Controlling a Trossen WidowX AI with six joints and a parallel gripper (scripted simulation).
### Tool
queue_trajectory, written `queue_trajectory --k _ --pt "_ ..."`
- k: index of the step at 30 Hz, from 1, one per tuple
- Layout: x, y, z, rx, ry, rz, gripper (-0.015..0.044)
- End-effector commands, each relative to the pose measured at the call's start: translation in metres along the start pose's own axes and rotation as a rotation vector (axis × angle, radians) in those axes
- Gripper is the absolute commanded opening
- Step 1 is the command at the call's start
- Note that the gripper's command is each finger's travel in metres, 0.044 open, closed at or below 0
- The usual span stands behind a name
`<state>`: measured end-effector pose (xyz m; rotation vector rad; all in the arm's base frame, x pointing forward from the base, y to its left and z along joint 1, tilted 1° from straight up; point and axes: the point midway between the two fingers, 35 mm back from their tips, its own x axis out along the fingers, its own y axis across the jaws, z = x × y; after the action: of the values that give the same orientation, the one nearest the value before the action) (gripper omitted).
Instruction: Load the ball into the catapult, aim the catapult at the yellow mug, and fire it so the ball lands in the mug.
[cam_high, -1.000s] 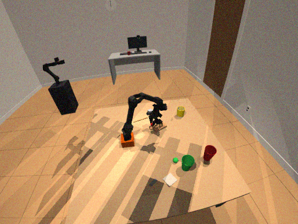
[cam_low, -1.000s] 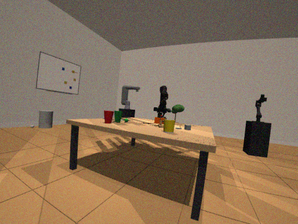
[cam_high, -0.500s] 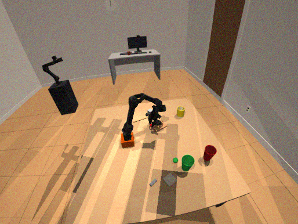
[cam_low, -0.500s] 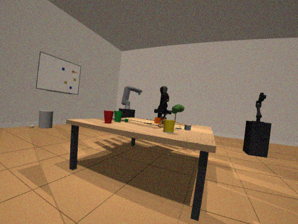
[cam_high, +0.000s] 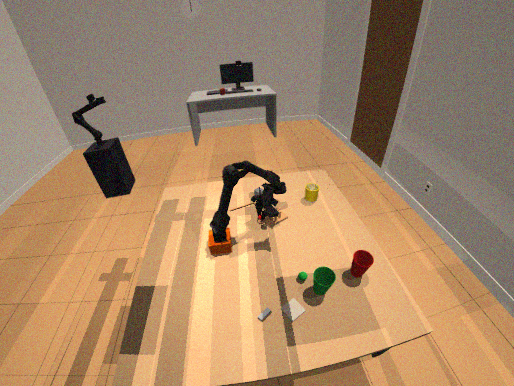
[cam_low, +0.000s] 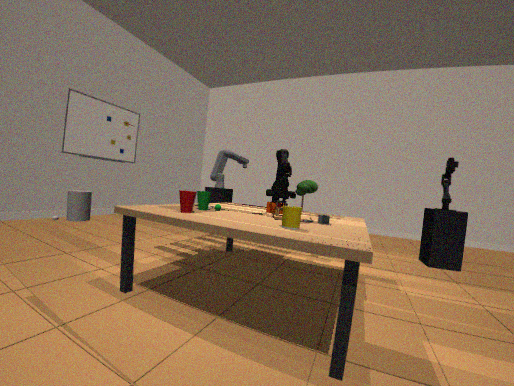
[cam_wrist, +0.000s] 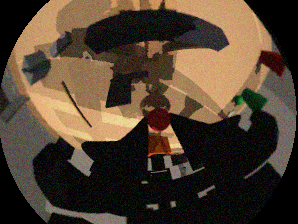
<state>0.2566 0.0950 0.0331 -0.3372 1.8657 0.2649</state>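
Item one, the red ball (cam_high: 259, 217) (cam_wrist: 159, 119): we find it pinched between the tips of the gripper (cam_high: 260, 217) (cam_low: 280, 201) (cam_wrist: 157, 117), the fingers clenched on it, one to either side. In the exterior view we cannot make it out

Item two, the catapult (cam_high: 281, 220) (cam_low: 276, 216): a slight pale timber frame, standing partly behind the gripper in the top view. We cannot tell whether ball and catapult touch, nor sort frame from shadow with certainty in the wrist view

Item three, the yellow mug (cam_high: 311, 193) (cam_low: 291, 218): upright on the table (cam_high: 400, 320) (cam_low: 240, 231), apart from the gripper; the intended target

Item four, lookalikes: a green ball (cam_high: 302, 276) (cam_low: 218, 207) (cam_wrist: 239, 100) beside a green cup (cam_high: 322, 282) (cam_low: 203, 200) (cam_wrist: 254, 99), with a red cup (cam_high: 361, 265) (cam_low: 187, 201) (cam_wrist: 273, 63) near by; none of them our target

Step in hand, by our judgement: loading. The next move calls for centring the ball over the catapult's holder, lowering gently, then parting the fingers without nudging the frame. Releasing off-centre might let the ball roll away. We would reserve aiming and firing until it sits securely
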Motion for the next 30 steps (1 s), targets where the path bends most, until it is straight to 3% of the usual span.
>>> queue_trajectory --k 1,7,14,18,30 --pt "-0.001 0.000 0.000 0.000 -0.001 0.000 0.0105" --pt "-0.004 0.000 -0.001 0.000 -0.002 0.000 0.0263" --pt "-0.103 0.000 -0.039 0.003 -0.055 0.001 0.0440" --pt "-0.093 0.000 -0.024 0.003 -0.072 0.002 0.0440" --pt "-0.156 -0.004 0.089 -0.049 -0.475 0.014 0.0440"
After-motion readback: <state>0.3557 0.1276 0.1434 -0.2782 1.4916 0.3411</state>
